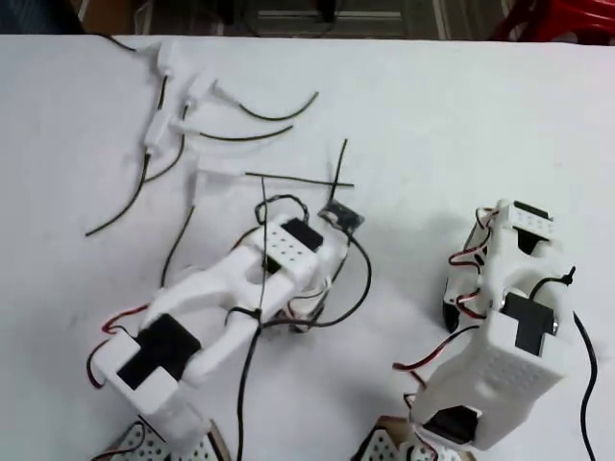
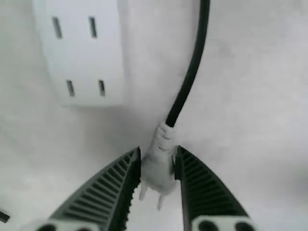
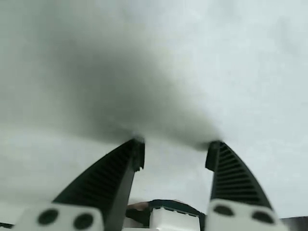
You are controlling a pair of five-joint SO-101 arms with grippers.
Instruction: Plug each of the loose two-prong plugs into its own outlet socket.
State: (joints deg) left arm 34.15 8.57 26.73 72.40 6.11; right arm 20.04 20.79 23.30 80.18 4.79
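My left gripper is shut on a white two-prong plug, whose prongs point back toward the camera. Its black cord runs away over the table. A white outlet block with two pairs of slots lies just ahead and to one side of the plug. In the high view the left arm stretches toward the table's middle. Several loose white plugs with black cords lie at the far left. My right gripper stands open over bare table, holding nothing.
The right arm is folded up at the right side of the white table. Loose black cords curl across the far left part of the table. Chair legs show beyond the far edge.
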